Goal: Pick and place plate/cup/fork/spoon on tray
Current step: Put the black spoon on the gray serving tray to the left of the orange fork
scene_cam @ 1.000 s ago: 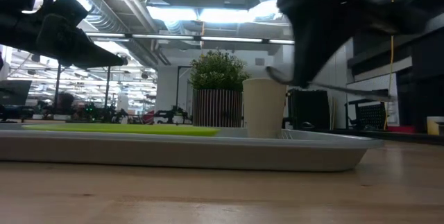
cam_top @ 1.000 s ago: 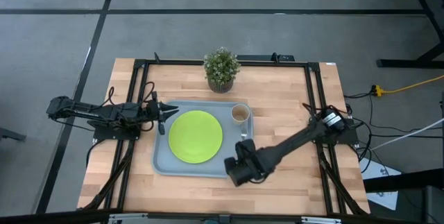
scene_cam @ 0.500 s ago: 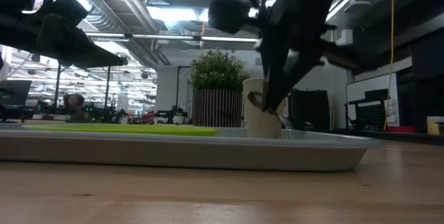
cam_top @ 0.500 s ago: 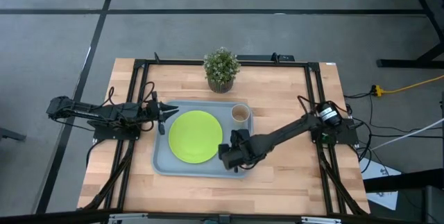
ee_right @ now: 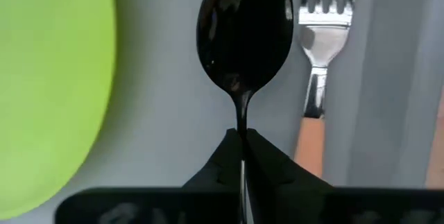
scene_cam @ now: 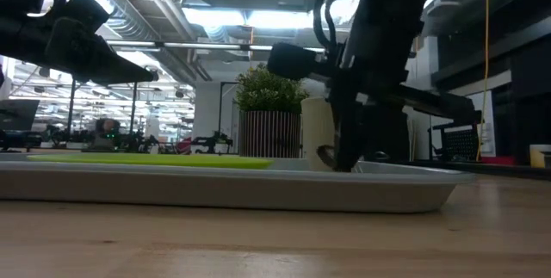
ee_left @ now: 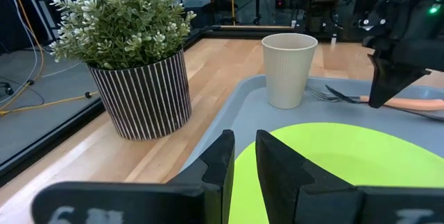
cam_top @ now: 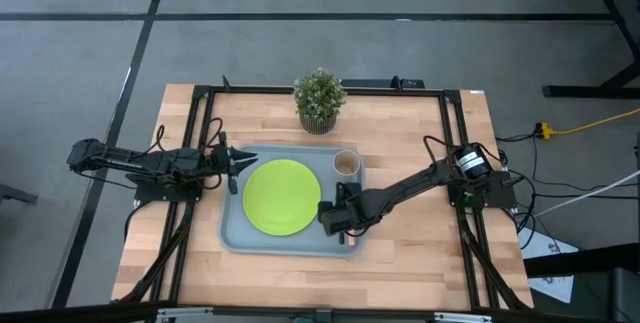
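Observation:
The grey-blue tray (cam_top: 232,238) lies mid-table. On it rest the lime-green plate (cam_top: 282,196), the beige cup (cam_top: 346,164) upright at its far right corner, and the orange-handled fork (ee_right: 316,64) flat along its right side. My right gripper (cam_top: 338,218) is low over the tray between plate and fork, shut on the dark spoon (ee_right: 244,33). My left gripper (ee_left: 246,161) is shut and empty, above the tray's left edge. My right gripper pinches the spoon's thin handle (ee_right: 241,116) between its two fingertips, the handle lying nearly level across them. The fingers slant down from the table's right. The fingertips are lowest, at the tray floor; whether the bowl touches, I cannot tell.
A potted plant in a striped pot (cam_top: 319,101) stands behind the tray at the table's far edge. Bare wood lies right of the tray (cam_top: 420,243) and along the near edge.
My right gripper has gone from off the tray's near right corner toward the left and far edge, over the tray, and down. It still points downward, and the spoon, held nearly level and high before, is now low beside the fork, still nearly level.

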Controlling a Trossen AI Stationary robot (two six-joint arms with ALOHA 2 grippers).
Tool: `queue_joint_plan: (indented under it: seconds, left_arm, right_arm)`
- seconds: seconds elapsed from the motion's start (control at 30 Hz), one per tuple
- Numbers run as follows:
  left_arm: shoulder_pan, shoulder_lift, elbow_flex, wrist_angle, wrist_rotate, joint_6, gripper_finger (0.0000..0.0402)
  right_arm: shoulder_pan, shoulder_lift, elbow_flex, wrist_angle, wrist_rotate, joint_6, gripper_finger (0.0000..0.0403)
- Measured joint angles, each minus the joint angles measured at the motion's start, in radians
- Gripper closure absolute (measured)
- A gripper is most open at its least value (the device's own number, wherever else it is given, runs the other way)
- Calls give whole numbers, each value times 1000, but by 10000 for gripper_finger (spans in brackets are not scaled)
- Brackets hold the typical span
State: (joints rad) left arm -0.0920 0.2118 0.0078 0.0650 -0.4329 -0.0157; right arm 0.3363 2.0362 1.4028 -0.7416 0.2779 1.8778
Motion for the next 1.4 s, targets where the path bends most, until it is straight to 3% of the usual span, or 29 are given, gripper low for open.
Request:
queue_joint_plan:
  seconds: [1.4]
  left_arm:
    - [0,0,0,0,0,0,348]
  right_arm:
    - [0,0,-40,19,46,-2,368]
